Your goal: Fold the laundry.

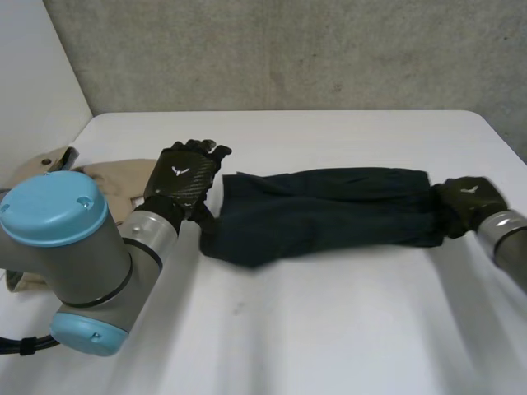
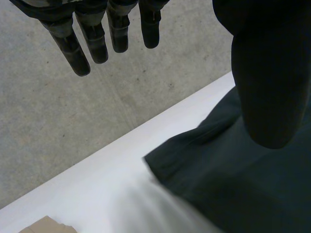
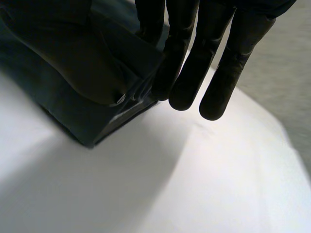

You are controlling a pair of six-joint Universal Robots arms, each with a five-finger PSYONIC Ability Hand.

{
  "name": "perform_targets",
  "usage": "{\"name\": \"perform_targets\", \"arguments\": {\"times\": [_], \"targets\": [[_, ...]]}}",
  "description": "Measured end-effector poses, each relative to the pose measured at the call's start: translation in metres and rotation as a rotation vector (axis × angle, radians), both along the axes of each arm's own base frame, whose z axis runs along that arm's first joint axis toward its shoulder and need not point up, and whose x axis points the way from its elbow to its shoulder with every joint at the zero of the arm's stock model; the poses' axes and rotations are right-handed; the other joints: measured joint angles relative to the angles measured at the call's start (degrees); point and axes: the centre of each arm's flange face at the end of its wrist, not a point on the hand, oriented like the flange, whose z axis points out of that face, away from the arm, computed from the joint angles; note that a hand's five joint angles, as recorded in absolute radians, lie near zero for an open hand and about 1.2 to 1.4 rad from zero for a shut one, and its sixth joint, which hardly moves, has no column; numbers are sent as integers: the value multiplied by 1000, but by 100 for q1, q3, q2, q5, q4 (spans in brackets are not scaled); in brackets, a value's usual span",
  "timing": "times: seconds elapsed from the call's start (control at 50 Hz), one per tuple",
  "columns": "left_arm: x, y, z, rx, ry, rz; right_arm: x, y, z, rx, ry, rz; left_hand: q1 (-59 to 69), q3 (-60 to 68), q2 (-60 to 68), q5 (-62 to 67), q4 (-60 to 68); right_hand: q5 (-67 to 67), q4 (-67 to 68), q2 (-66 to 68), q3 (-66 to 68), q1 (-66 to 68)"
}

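Now, dark garment stretched across the white desk, one hand at each end.

Over at the far right end, the right hand has the cloth: in its wrist view a folded edge sits pinched between the thumb and the fingers, with the corner of the fabric just under them on the desk. At the other end, the left hand hovers over the garment's left edge, holding nothing; its fingers are straight and spread wide from the thumb, which hangs above the dark fabric. The garment lies long and narrow, side to side, rumpled at its left end. Beside the left hand, near the desk's left edge, lies a beige garment, partly behind the left arm.
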Motion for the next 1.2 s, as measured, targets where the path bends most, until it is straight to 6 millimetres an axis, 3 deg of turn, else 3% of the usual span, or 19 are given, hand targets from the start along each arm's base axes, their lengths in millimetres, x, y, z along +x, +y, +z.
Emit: {"name": "perform_targets", "arguments": {"times": [0.12,0.24,0.26,0.28,0.32,0.42,0.44,0.46,0.52,0.56,0.62,0.72,0.86,0.94,1.08,1.2], "targets": [[2,-1,2,-2,3,5,-36,-11,31,-82,111,-70,0,0,0,1,0,99,11,0,0,184],[2,-2,4,-8,5,7,-32,-17,51,-155,251,-27,0,0,0,1,0,101,11,0,0,214],[2,-2,5,-10,6,7,-25,-16,55,-173,269,-6,0,0,0,1,0,101,11,0,0,215],[1,-3,7,-17,9,8,2,-12,65,-225,294,70,0,0,0,1,0,112,11,0,0,272],[1,-5,8,-23,13,9,22,-6,71,-255,296,124,0,0,0,1,0,126,11,0,0,298],[-4,-11,16,-53,31,10,99,32,79,-333,269,353,0,0,0,1,0,134,11,0,0,300],[-6,-13,19,-64,38,9,119,47,75,-338,260,430,0,0,0,1,0,135,11,0,0,300],[-7,-14,20,-68,41,9,126,53,73,-338,257,461,0,0,0,1,0,140,11,0,0,300],[-14,-21,27,-95,60,20,166,91,47,-296,248,666,0,0,0,1,0,196,11,0,0,300],[-15,-22,29,-101,64,26,172,98,40,-278,248,703,0,0,0,0,0,195,2,-4,-10,300],[-20,-27,37,-127,83,72,184,115,20,-195,229,798,0,0,0,1,0,-1659,-2000,-2019,-2025,-1202],[-21,-33,45,-152,104,149,176,105,28,-108,100,735,0,0,0,1,0,-4852,-5276,-5215,-5176,-3927],[-35,-32,49,-165,115,126,128,62,83,-23,-256,442,0,0,0,1,0,-5152,-5503,-5492,-5580,-4111],[-55,-23,43,-146,104,12,106,50,98,2,-357,343,0,0,0,1,0,-5152,-5503,-5492,-5580,-4111],[-88,-6,24,-85,77,-159,90,39,99,30,-350,282,78,56,73,21,65,-5152,-5503,-5492,-5580,-4111],[-115,-2,-4,-5,37,-230,94,21,74,72,-286,266,337,288,329,241,344,-5152,-5503,-5492,-5580,-4111]]}}
